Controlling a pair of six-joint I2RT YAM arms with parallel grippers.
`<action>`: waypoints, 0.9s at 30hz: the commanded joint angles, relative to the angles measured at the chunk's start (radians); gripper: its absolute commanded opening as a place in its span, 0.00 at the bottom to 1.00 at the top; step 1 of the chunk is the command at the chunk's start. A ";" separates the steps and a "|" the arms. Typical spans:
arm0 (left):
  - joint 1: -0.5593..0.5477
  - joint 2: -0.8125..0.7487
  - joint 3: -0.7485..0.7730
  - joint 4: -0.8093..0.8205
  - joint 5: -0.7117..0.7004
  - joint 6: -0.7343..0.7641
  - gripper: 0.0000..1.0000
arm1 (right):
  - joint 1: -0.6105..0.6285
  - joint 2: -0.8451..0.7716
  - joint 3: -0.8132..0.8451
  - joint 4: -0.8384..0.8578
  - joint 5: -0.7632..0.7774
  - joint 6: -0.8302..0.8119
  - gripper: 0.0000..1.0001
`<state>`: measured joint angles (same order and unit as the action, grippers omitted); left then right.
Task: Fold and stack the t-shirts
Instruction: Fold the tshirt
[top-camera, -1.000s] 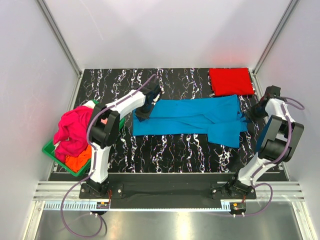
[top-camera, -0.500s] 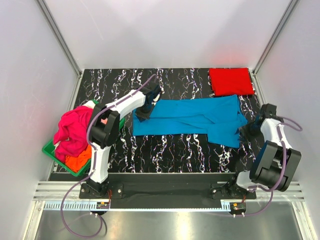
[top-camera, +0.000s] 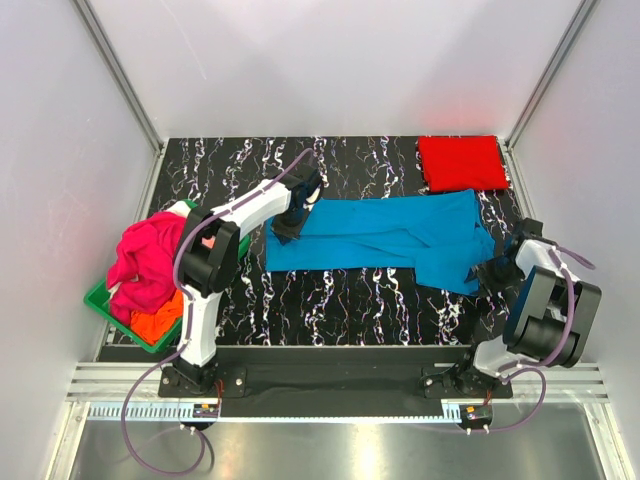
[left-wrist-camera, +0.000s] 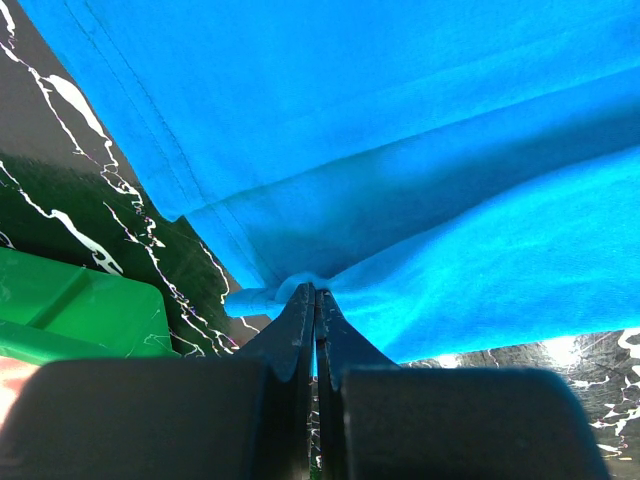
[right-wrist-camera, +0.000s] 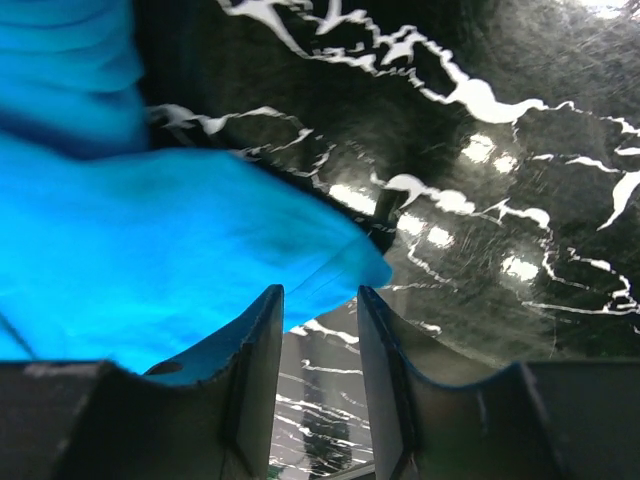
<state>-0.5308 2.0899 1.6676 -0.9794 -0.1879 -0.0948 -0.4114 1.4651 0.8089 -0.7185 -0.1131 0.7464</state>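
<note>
1. Progress, top view: red t-shirt (top-camera: 462, 163) folded at far right corner of table (top-camera: 350, 300). Blue t-shirt (top-camera: 385, 238) lies mid-table as a long strip, fold unfinished. Pink t-shirt (top-camera: 145, 255) & orange t-shirt (top-camera: 158, 322) are still heaped in green basket (top-camera: 100, 300) on the left. Vs 1 s ago: right arm swung from blue's far right edge to its near right corner; left arm hasn't moved.
2. Left wrist: left pincer (left-wrist-camera: 315, 300) together, clamped on blue's bunched hem.
3. Right wrist: right pincer (right-wrist-camera: 320, 295) apart, holding nothing; blue's corner sits just ahead of the tips.
</note>
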 joint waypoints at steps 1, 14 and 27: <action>0.005 -0.019 0.026 -0.005 0.010 0.017 0.00 | 0.006 0.026 -0.011 0.047 0.049 0.008 0.43; 0.003 -0.024 0.020 -0.005 0.001 0.015 0.00 | 0.006 0.080 -0.054 0.110 0.096 -0.004 0.14; 0.005 -0.027 0.027 0.001 -0.041 -0.005 0.00 | 0.010 -0.177 0.082 0.100 -0.023 -0.016 0.00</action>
<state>-0.5304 2.0899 1.6672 -0.9791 -0.2001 -0.0959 -0.4088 1.3003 0.8314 -0.6666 -0.0902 0.7307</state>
